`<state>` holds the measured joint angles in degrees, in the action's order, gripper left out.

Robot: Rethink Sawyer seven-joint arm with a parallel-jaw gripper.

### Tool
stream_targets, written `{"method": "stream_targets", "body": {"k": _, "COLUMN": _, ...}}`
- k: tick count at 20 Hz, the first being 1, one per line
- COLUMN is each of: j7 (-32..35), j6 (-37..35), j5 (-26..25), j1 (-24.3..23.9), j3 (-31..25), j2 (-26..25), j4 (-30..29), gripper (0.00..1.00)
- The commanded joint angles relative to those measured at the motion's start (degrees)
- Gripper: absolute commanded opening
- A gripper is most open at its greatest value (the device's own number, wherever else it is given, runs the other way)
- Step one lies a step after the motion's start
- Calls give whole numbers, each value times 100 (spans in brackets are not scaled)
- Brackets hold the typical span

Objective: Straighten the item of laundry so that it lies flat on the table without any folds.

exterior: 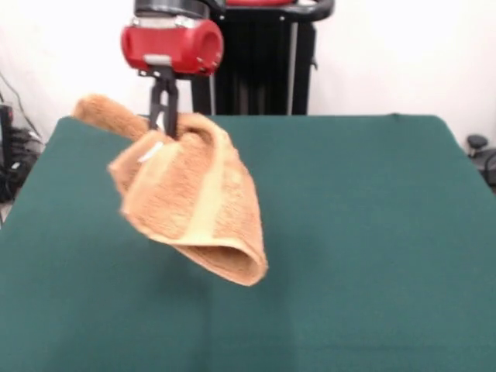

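The orange-tan terry towel (pixel 194 205) hangs in the air above the left half of the dark green table (pixel 364 232), swinging and blurred, with a rolled corner sticking out to the upper left. A pale band runs down its front and a small white tag (pixel 151 153) shows near its top left. My gripper (pixel 163 124) comes down from the red arm head and is shut on the towel's top edge. The towel does not touch the table.
The black pedestal (pixel 256 58) stands behind the table's far edge. Cables and dark equipment (pixel 12 155) lie beyond the table's left edge, and a dark object (pixel 479 147) beyond the right edge.
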<state>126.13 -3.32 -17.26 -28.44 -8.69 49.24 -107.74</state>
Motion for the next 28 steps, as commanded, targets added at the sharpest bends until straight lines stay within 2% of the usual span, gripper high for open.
{"method": "stream_targets", "body": {"k": 1, "j7": 669, "j6": 161, "j5": -196, "j1": 1031, "j3": 2058, "j2": -918, "j4": 677, "gripper": 0}}
{"method": "stream_targets", "body": {"k": 3, "j7": 799, "j6": -55, "j5": -74, "j1": 1426, "j3": 2596, "j2": -1142, "j4": 900, "gripper": 0}}
{"method": "stream_targets", "body": {"k": 6, "j7": 798, "j6": -136, "j5": 68, "j1": 1541, "j3": 2880, "j2": -1413, "j4": 1049, "gripper": 0}}
{"method": "stream_targets", "body": {"k": 12, "j7": 351, "j6": -547, "j5": -51, "j1": 1195, "j3": 2903, "j2": -1279, "j4": 1023, "gripper": 0}}
{"method": "stream_targets", "body": {"k": 15, "j7": -90, "j6": -782, "j5": -175, "j1": 593, "j3": 2417, "j2": -1191, "j4": 937, "gripper": 0}}
{"method": "stream_targets", "body": {"k": 17, "j7": -268, "j6": -674, "j5": -326, "j1": 314, "j3": 2214, "j2": -1350, "j4": 987, "gripper": 0}}
{"method": "stream_targets", "body": {"k": 24, "j7": -228, "j6": 20, "j5": -1023, "j1": 100, "j3": 2668, "j2": -1955, "j4": 1059, "gripper": 0}}
{"method": "stream_targets", "body": {"k": 28, "j7": -384, "j6": -107, "j5": -1485, "j1": -79, "j3": 2890, "j2": -1839, "j4": 1141, "gripper": 0}}
